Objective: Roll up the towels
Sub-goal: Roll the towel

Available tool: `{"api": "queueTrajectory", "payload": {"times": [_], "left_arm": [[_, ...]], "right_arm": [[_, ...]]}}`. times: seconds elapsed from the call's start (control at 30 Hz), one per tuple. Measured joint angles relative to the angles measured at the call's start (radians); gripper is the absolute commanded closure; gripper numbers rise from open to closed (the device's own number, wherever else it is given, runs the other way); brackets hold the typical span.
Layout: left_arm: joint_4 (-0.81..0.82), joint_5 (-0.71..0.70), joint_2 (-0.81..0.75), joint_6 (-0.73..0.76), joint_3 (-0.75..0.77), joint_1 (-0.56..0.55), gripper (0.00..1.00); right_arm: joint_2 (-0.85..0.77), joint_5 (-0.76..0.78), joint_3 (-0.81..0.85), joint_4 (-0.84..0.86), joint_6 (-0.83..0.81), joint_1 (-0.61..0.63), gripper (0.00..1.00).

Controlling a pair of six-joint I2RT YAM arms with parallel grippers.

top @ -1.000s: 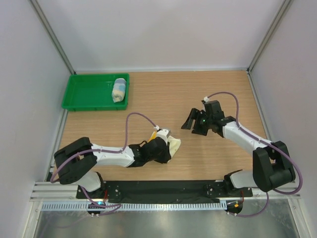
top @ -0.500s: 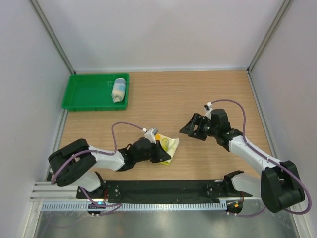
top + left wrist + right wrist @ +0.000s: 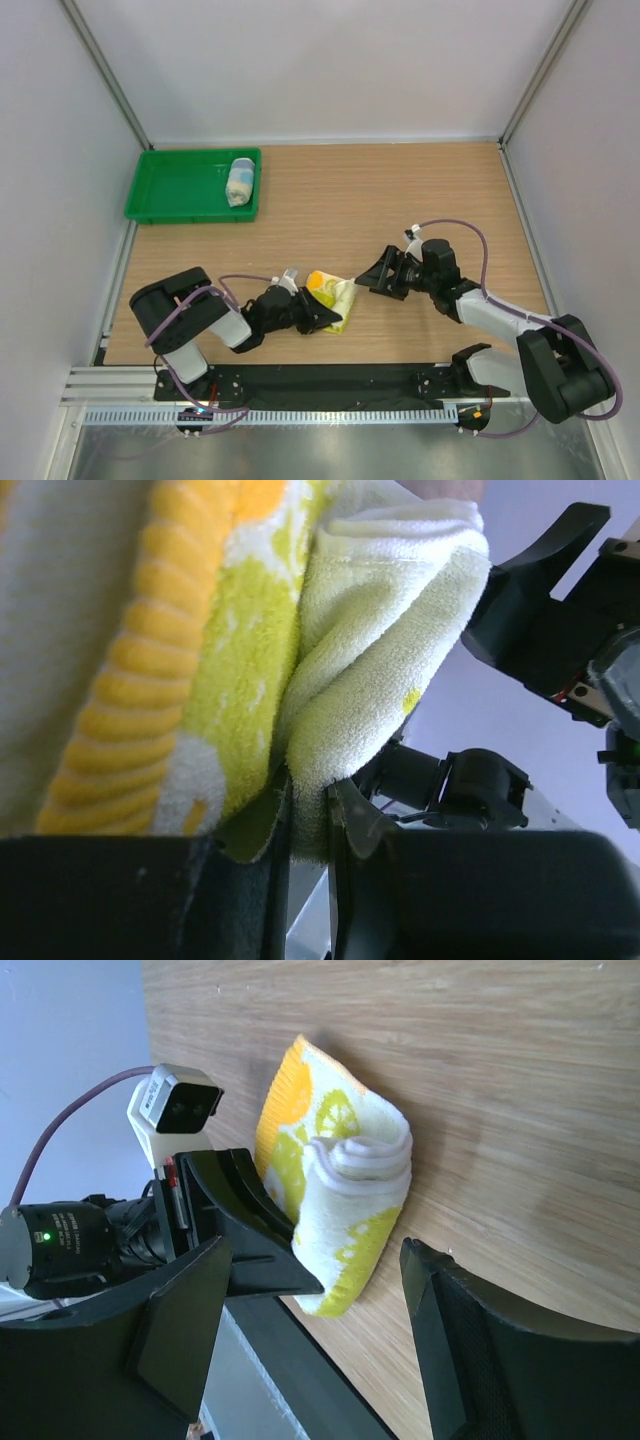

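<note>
The yellow-green and white towel (image 3: 335, 294) with orange prints lies folded and bunched on the table near the front middle. My left gripper (image 3: 325, 316) is shut on its near edge; in the left wrist view the towel (image 3: 330, 670) fills about the left half of the frame and a fold sits pinched between the jaws (image 3: 310, 820). My right gripper (image 3: 372, 275) is open, just right of the towel, its jaws still short of the towel's end (image 3: 345, 1190). The light blue and white towel (image 3: 240, 181) lies rolled in the green tray (image 3: 180, 185).
The green tray stands at the back left. Grey walls enclose the table on three sides. A black rail (image 3: 330, 380) runs along the near edge, close to the towel.
My left gripper has stayed in place at the towel's edge. My right arm has swung down and left, its open gripper now near the towel's right end.
</note>
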Motion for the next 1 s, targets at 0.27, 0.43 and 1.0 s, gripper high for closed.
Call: {"api": "queueTrajectory", "payload": {"times": [0.27,0.43,1.0], "left_arm": [[0.074,-0.036,-0.005,-0.155,-0.085,0.007,1.0],[0.085,-0.039,-0.004,-0.208,-0.102,0.018,1.0],[0.19,-0.001,0.081,-0.254,-0.105,0.042,0.98]], "right_arm": [[0.134,0.013,-0.05,0.15,0.035,0.085,0.27],[0.225,0.048,-0.051,0.231,0.043,0.162,0.32],[0.507,0.053,-0.028,0.564,0.111,0.232,0.76]]}}
